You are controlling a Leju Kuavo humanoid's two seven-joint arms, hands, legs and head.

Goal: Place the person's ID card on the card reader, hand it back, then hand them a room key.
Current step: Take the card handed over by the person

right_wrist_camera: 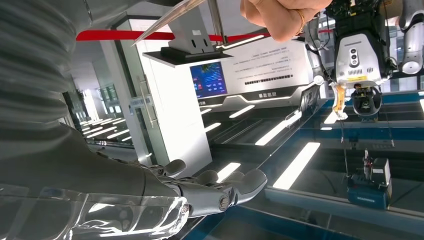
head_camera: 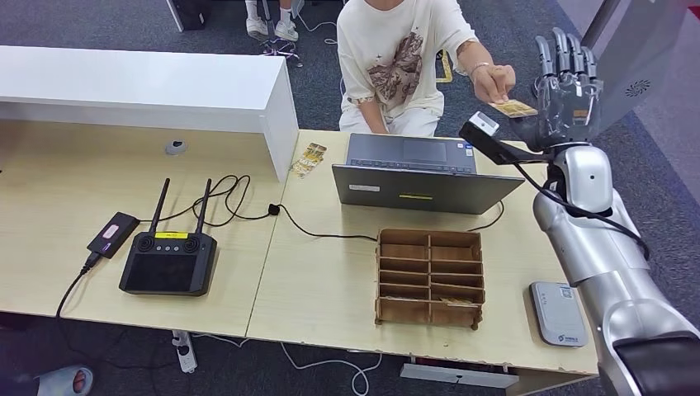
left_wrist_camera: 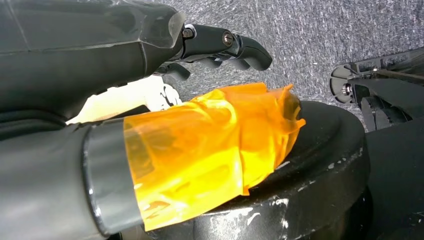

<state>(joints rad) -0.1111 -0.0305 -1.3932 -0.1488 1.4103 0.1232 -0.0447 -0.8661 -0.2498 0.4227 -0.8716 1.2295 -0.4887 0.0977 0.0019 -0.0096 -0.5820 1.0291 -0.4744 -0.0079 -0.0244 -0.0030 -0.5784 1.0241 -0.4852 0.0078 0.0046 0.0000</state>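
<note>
Head view: right hand (head_camera: 568,87) raised beyond the laptop (head_camera: 421,173), palm toward the person, fingers (head_camera: 565,51) straight up and spread, grasping nothing.
ID card (head_camera: 513,108): pinched in the person's hand (head_camera: 493,80), its far edge just at the robot's palm; not yet taken.
Right wrist view: fingers (right_wrist_camera: 225,187) extended, card edge above them.
Step in hand: receiving the card. Best done by closing thumb and fingers on the card's free end only once it lies between them, clear of the person's fingertips.
Card reader (head_camera: 558,313): on the counter (head_camera: 322,280), near corner.
Left hand (left_wrist_camera: 220,47): hanging low, fingers extended, nothing in them.
</note>
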